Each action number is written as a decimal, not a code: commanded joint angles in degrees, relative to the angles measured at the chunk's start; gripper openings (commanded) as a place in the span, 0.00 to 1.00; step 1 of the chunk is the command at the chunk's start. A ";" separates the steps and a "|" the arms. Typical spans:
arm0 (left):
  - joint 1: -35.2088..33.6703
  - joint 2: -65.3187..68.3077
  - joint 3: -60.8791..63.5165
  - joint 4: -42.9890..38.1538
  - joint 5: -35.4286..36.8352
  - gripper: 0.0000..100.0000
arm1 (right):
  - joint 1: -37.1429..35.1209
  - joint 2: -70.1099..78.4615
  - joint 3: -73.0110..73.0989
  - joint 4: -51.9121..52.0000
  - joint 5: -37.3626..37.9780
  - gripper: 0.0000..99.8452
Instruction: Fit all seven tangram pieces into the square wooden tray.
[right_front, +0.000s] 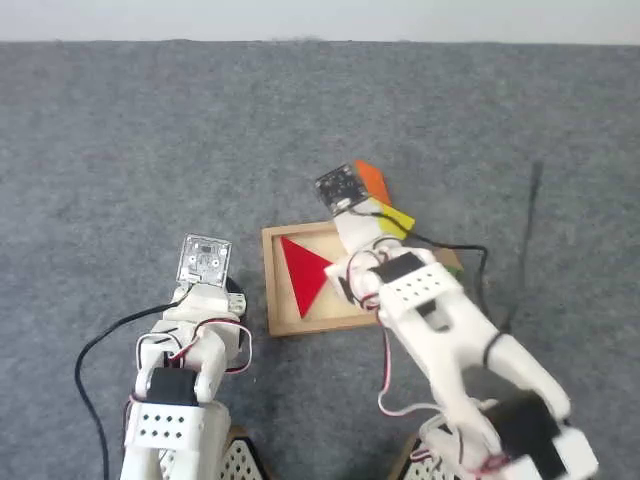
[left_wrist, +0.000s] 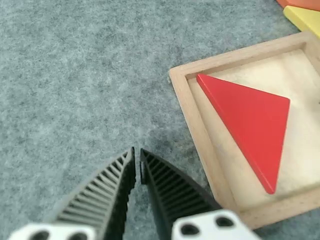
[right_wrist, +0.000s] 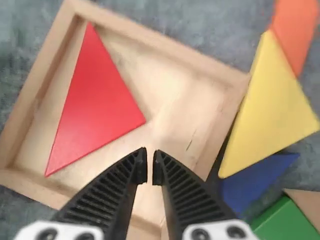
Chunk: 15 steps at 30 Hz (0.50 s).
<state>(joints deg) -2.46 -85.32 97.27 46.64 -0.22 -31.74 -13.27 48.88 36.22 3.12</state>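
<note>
A square wooden tray (right_front: 274, 290) (left_wrist: 190, 120) (right_wrist: 235, 115) lies on the grey carpet with a red triangle (right_front: 302, 270) (left_wrist: 250, 117) (right_wrist: 95, 107) flat inside it, against its left wall. Just past the tray's far right corner lie a yellow triangle (right_front: 393, 218) (right_wrist: 275, 112) and an orange piece (right_front: 374, 181) (right_wrist: 295, 32). A blue piece (right_wrist: 250, 182) and a green piece (right_wrist: 275, 220) lie outside the tray's right wall. My right gripper (right_wrist: 149, 167) hangs shut over the tray's bare floor, holding nothing. My left gripper (left_wrist: 137, 162) is shut and empty over carpet, left of the tray.
Grey carpet (right_front: 150, 150) spreads wide on the left and far side. A black cable (right_front: 525, 240) runs along the right of the tray. A tan piece (right_wrist: 307, 205) lies beside the green one.
</note>
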 joint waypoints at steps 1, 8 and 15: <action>-0.26 -0.70 -0.48 0.09 0.26 0.01 | -0.40 5.23 -8.00 0.31 0.62 0.03; -0.26 -0.70 -0.48 0.09 0.26 0.01 | -2.24 12.88 -12.31 0.31 0.62 0.03; -0.26 -0.70 -0.48 0.09 0.26 0.01 | -7.96 14.73 -13.19 0.31 3.16 0.04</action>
<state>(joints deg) -2.46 -85.32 97.27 46.64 -0.22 -36.22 1.76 38.77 36.22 3.30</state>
